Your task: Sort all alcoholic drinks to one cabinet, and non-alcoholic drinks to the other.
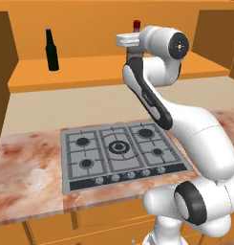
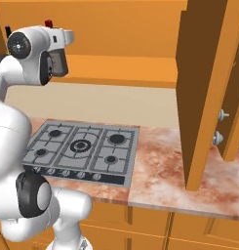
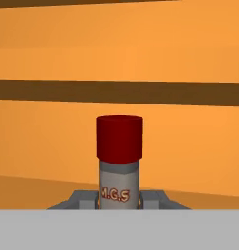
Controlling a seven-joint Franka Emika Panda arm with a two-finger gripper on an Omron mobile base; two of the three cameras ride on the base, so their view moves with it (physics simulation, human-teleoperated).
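A grey glass bottle (image 3: 119,188) with a red cap (image 3: 119,137) stands upright between my fingertips in the hand view, and my gripper (image 3: 119,199) is shut on its neck. Its red cap (image 1: 136,24) pokes up behind my hand in the left base view, inside the open cabinet above the counter. The slim dark beer bottle (image 1: 52,50) with a purple cap stands upright on the cabinet shelf (image 1: 90,72), well to the left of my hand. The non-alcoholic drinks are out of view.
Below the arm, a grey gas cooktop (image 1: 118,150) is set into the marble counter (image 1: 27,167). An open brown cabinet door (image 2: 204,88) hangs at the right, another door (image 1: 4,67) at the far left. Two door knobs (image 2: 221,127) show at the right.
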